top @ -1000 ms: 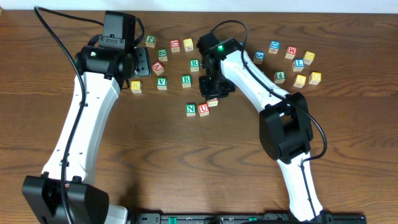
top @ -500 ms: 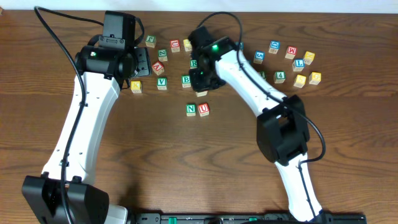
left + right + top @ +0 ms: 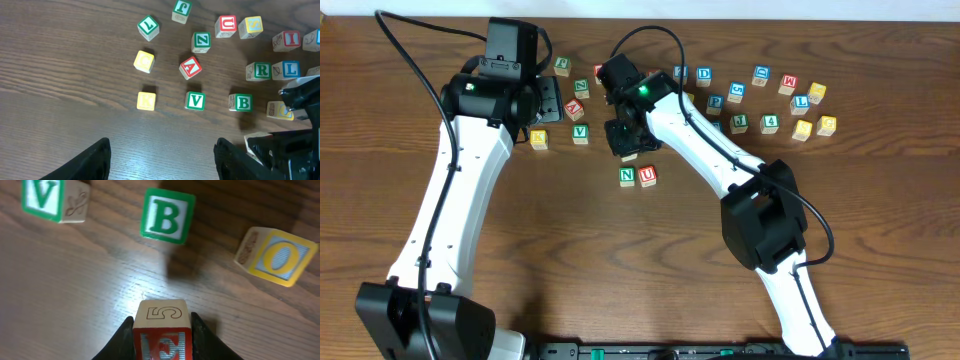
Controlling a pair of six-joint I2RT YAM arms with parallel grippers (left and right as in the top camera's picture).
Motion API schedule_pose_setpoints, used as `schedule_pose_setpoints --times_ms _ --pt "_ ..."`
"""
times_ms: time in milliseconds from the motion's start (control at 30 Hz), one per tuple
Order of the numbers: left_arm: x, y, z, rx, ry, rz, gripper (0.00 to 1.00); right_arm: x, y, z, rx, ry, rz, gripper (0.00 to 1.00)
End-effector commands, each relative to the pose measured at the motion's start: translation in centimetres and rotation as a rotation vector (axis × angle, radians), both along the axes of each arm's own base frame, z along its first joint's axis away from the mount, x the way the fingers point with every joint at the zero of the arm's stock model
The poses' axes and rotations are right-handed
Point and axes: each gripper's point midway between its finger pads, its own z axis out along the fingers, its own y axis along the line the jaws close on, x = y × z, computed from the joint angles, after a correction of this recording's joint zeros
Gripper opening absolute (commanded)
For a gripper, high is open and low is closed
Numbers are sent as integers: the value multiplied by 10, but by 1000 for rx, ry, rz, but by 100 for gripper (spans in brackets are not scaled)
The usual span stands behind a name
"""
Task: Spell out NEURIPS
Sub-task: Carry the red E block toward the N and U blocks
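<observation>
My right gripper [image 3: 161,341] is shut on a red E cube [image 3: 161,330] whose side face shows a 5, held just above the wood. In the overhead view this gripper [image 3: 625,140] hangs up and left of a green N cube [image 3: 626,176] and a red U cube [image 3: 647,176], which stand side by side. A green R cube [image 3: 259,71] and a red I cube [image 3: 287,39] show in the left wrist view. My left gripper [image 3: 162,160] is open over bare wood, at the upper left of the cluster [image 3: 552,100].
Loose cubes lie ahead of the right gripper: green B [image 3: 166,222], green V [image 3: 45,197], yellow O [image 3: 280,255]. Left of them sit a red A [image 3: 190,67], a green Z [image 3: 201,42] and two yellow cubes [image 3: 144,61]. Several more cubes line the far right [image 3: 790,85].
The right arm has swung left and away from the N and U pair, with the red E cube between its jaws. The left arm has not moved.
</observation>
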Motion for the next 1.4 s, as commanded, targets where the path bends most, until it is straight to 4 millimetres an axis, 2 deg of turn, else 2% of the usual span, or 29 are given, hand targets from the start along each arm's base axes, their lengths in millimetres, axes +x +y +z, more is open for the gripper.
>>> schedule_pose_setpoints --times_ms 0,400,1100,1367 --pt "-1 0 -9 -1 23 11 65 -2 -7 -10 -42 4 -49 26" --pt "-1 0 -9 -1 23 11 65 -17 -18 -27 -81 65 -81 26" --pt "-3 0 -10 1 32 11 65 -45 -41 -31 -179 176 -104 26" --pt "-3 0 -10 1 31 11 65 -52 -41 -32 -192 198 -137 27"
